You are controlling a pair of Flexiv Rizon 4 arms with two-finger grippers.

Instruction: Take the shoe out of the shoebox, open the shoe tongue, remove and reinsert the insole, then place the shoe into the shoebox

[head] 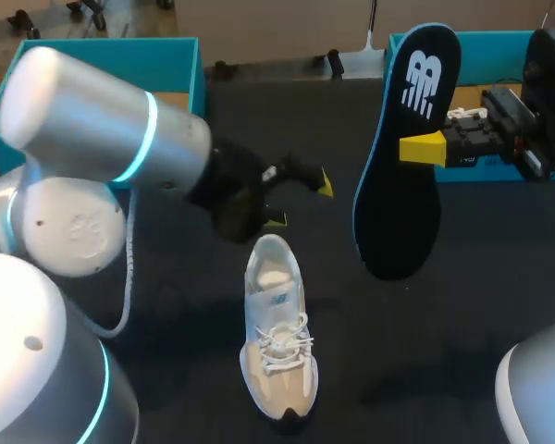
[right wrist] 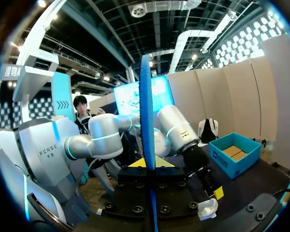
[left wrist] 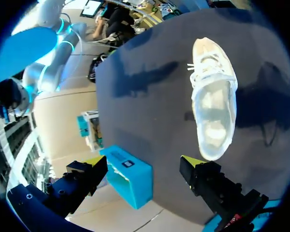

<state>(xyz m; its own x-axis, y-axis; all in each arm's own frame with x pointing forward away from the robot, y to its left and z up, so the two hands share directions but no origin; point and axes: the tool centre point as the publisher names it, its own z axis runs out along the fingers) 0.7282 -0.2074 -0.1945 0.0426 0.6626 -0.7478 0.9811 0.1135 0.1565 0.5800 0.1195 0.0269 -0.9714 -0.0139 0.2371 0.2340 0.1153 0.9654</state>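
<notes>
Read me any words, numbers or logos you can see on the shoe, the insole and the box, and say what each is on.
Black foam insole with blue edge: white logo mark near one end, no readable words.
White lace-up shoe: small bluish mark on the tongue, too blurred to read.
Teal cardboard shoebox: dark label on its side, too small to read.

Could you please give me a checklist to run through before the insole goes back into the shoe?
1. The shoe upright, opening facing up: ok.
2. Grip on the insole: ok, the right claw is shut on it from both sides, holding it aloft.
3. The left claw free: ok, open and empty near the heel.
4. Insole over the opening: not ok, it hangs off to one side.
5. Tongue pulled back enough: cannot tell.
</notes>
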